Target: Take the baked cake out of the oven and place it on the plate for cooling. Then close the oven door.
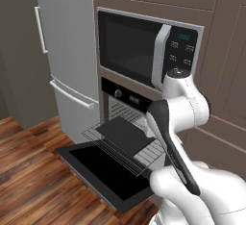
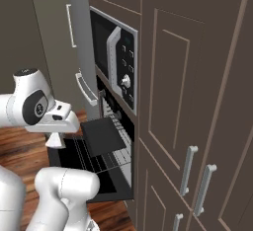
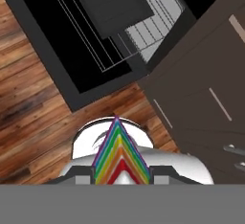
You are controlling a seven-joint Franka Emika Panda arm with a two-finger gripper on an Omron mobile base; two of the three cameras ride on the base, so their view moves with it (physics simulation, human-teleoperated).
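Note:
In the hand view a rainbow-layered wedge of cake [image 3: 119,153] stands between the fingertips of my gripper [image 3: 121,180], which is shut on it. The hand looks straight down at the wood floor, off the front corner of the oven door. The black oven [image 1: 126,99] stands open, and the oven door [image 1: 103,171] [image 3: 52,41] lies folded down flat. A wire rack [image 1: 144,149] is pulled out over the door with a dark flat tray [image 1: 122,132] [image 2: 101,135] on it. My hand [image 2: 55,137] hangs to the right of the rack. The plate is out of view.
A silver-framed microwave [image 1: 144,51] sits above the oven and a grey fridge [image 1: 67,51] stands to its left. Brown cabinet doors with bar handles [image 2: 197,101] fill the wall to the right. Wood floor [image 1: 29,171] spreads in front of the lowered door.

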